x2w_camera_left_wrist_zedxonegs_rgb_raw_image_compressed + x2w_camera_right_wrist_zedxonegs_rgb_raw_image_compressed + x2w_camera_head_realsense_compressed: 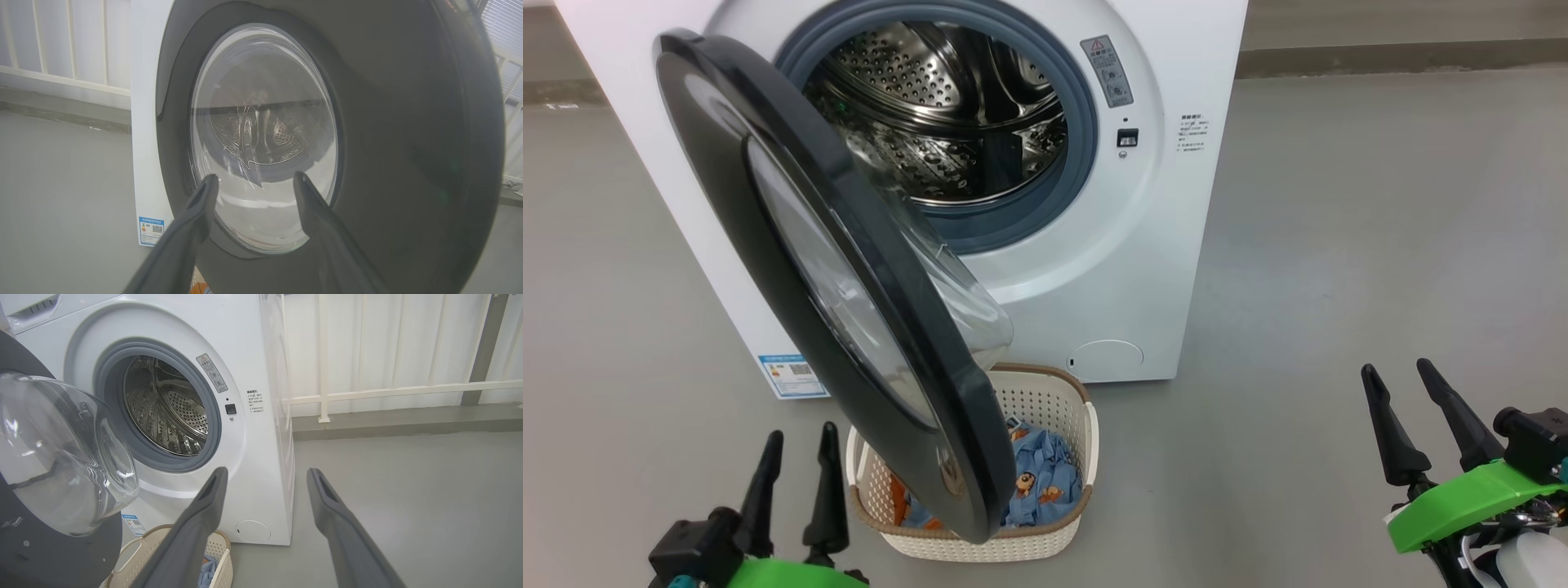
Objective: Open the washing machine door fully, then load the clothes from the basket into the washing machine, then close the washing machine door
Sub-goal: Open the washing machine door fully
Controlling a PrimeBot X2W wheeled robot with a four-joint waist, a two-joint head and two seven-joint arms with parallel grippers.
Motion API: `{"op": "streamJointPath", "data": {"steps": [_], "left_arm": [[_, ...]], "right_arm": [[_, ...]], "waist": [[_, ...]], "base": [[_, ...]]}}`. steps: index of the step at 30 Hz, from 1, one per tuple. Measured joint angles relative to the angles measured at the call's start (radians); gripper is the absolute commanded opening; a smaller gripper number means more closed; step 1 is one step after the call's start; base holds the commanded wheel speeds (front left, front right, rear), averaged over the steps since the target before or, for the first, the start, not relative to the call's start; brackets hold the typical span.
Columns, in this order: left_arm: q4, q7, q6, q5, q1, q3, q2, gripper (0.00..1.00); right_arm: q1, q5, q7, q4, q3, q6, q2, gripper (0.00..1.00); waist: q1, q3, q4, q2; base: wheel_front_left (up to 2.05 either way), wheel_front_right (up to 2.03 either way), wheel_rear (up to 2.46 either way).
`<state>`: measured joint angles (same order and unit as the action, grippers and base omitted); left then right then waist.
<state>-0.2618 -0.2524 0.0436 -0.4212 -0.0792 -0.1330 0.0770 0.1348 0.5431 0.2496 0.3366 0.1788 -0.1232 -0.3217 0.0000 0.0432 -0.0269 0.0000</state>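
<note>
While both grippers sit low in the head view, the left gripper (803, 433) at lower left holds its fingers (196, 216) well apart, gripping nothing, tips facing the door (388, 122). The right gripper (1396, 369) at lower right is spread wide too, empty, above bare floor (1339, 245). Between them the basket (1088, 425) holds the clothes (1045, 478), and the half-swung door overhangs its left part. Behind, at top centre, the washer (1176, 204) shows its drum (931, 98).

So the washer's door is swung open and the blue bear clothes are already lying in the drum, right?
Not quite. The door is swung open, but the clothes lie in the basket on the floor, as the head view shows.
</note>
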Motion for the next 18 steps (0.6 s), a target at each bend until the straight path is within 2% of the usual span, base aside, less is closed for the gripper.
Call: {"op": "streamJointPath", "data": {"steps": [1,2,9,18], "left_arm": [[0.001,0.000,0.000,0.000,-0.002,0.001,-0.001,0.11],[0.003,0.000,0.000,0.000,-0.003,0.001,-0.001,0.00],[0.112,-0.002,0.006,0.002,-0.022,-0.001,-0.009,0.00],[0.372,-0.003,0.009,0.022,-0.047,-0.082,-0.029,0.00]], "right_arm": [[0.000,0.000,0.000,0.000,0.000,0.000,0.001,1.00],[0.000,0.000,0.000,0.000,-0.001,0.000,0.001,1.00],[0.000,0.000,0.000,-0.001,-0.006,0.000,0.006,1.00],[0.000,0.000,0.000,0.000,-0.001,0.000,0.011,1.00]], "waist": [[0.0000,-0.001,0.000,0.0000],[0.0000,-0.002,0.000,0.0000],[0.0000,-0.004,0.000,0.0000],[0.0000,-0.002,-0.004,0.0000]], "base": [[0.00,0.00,0.00],[0.00,0.00,0.00],[0.00,0.00,0.00],[0.00,0.00,0.00]]}}
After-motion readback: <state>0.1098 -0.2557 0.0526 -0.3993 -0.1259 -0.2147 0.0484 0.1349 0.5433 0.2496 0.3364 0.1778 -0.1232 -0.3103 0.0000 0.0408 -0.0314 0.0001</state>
